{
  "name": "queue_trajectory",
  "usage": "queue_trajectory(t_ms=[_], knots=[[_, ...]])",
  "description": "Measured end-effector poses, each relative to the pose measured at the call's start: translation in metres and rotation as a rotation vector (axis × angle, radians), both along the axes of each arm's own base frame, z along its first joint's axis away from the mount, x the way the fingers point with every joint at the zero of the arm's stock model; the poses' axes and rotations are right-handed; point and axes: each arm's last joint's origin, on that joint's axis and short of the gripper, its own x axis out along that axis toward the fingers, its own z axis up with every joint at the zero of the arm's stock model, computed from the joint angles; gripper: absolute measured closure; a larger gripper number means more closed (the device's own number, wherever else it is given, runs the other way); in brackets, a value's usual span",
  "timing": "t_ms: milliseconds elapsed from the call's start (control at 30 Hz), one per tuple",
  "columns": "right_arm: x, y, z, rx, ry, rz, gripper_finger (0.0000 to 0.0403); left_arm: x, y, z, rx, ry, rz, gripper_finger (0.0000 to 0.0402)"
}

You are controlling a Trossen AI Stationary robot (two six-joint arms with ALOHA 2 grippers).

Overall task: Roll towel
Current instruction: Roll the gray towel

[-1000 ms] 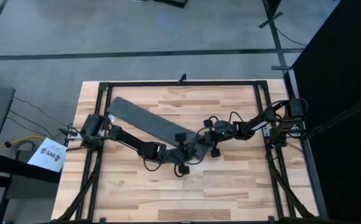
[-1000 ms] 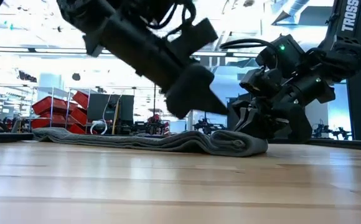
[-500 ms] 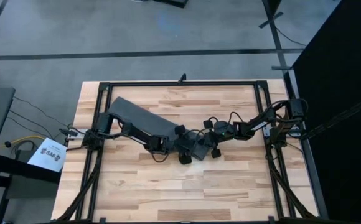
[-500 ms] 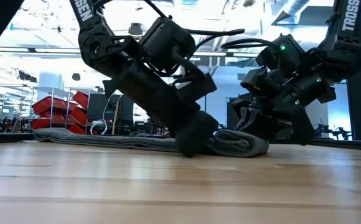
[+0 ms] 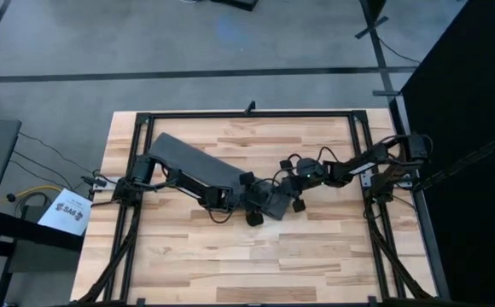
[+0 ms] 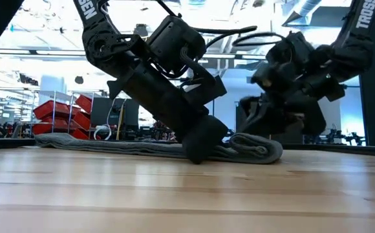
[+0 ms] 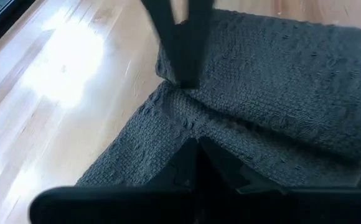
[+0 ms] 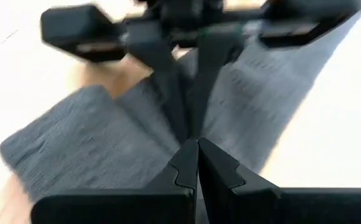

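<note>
High: towel (image 5: pixel 198 165) diagonal, rolled end central | Low: roll (image 6: pixel 255 147) visible | left gripper (image 7: pixel 190 115) clenched on towel | right gripper (image 8: pixel 197 149) clenched, empty

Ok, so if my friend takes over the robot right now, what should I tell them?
Left hand: shut, tip down on the towel beside its rolled end.
Right hand: shut, holding nothing, raised just above the rolled end.
Towel: a long strip lying slantwise across the table, from the far left toward the middle.
Done: only a short bit is rolled, at the end near the middle.
Left: roll the rest of the flat strip, most of its length.
</note>
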Motion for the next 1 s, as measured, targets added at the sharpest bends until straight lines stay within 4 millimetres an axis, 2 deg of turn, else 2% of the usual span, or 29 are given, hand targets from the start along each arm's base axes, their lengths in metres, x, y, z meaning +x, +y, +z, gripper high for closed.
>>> queue_trajectory(t_ms=[167, 467, 600, 700, 800, 1000], knots=[[0.002, -0.004, -0.010, -0.008, 0.052, -0.037, 0.0403, 0.000, -0.001, 0.000, -0.004, -0.002, 0.002, 0.0396], [0.000, -0.008, -0.010, 0.005, 0.067, -0.079, 0.0403, 0.000, -0.001, 0.000, -0.007, -0.004, 0.007, 0.0396], [-0.002, -0.008, 0.007, -0.021, 0.028, -0.122, 0.0403, -0.001, -0.001, -0.001, -0.007, -0.004, 0.008, 0.0396], [0.000, -0.009, 0.027, 0.052, 0.000, -0.172, 0.0403, 0.000, -0.001, 0.000, -0.007, -0.006, 0.009, 0.0396], [0.007, -0.004, 0.037, 0.164, 0.074, -0.223, 0.0403, 0.000, -0.001, 0.000, -0.006, -0.010, 0.011, 0.0396], [0.021, 0.016, 0.026, 0.286, 0.344, -0.272, 0.0403, -0.001, -0.001, -0.001, -0.005, -0.007, 0.012, 0.0396]])
